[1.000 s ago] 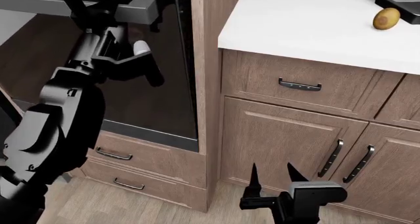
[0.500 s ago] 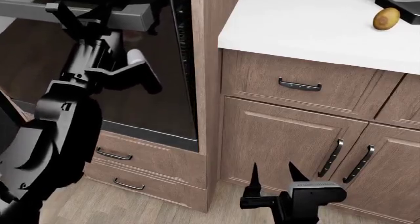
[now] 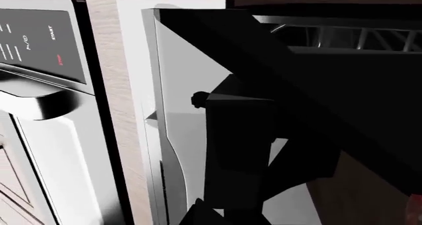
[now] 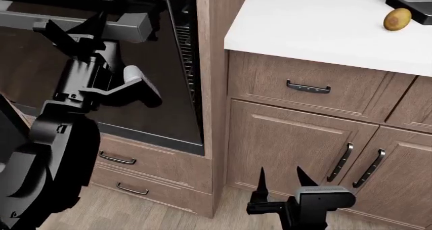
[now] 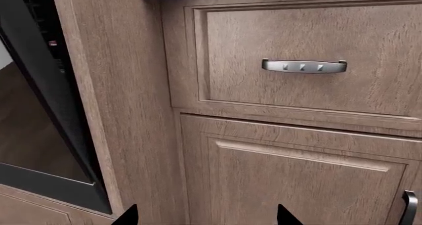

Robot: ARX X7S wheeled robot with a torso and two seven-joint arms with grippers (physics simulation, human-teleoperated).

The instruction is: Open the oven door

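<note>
Oven door (image 4: 159, 113): set in the tall wooden column at the left end of the counter (image 4: 324, 28), above two small drawers (image 4: 145, 164). Already ajar, tilted out at the top edge, hinged along the bottom edge by the look of it. Wire racks (image 4: 187, 48) visible through the gap at the door's right edge.

Left gripper (image 4: 76, 28): up at the grey bar handle (image 4: 131, 24) along the door's top edge, one finger on either side of the bar. Cannot tell whether clamped tight on it or only hooked over it; in the left wrist view mostly dark shapes, nothing clear there.

Right gripper (image 4: 280, 182): hangs low before the brown cabinet doors (image 4: 290, 144), well apart from the oven. Claw wide, holds nothing.

Handling, as a judgement:
- Probably heavy and fully stiff: a wide glass panel with metal trim, no bending at all.
- Glossy glass likely slippery and fragile, so no pressing or gripping on the panel itself.
- Best place to take hold: the bar handle, near its middle, for an even pull without twisting.
- Moves probably along an arc around the bottom hinge: out first, then down.
- Past the halfway point perhaps falls by its own weight; better to lower slowly than to let go.
</note>
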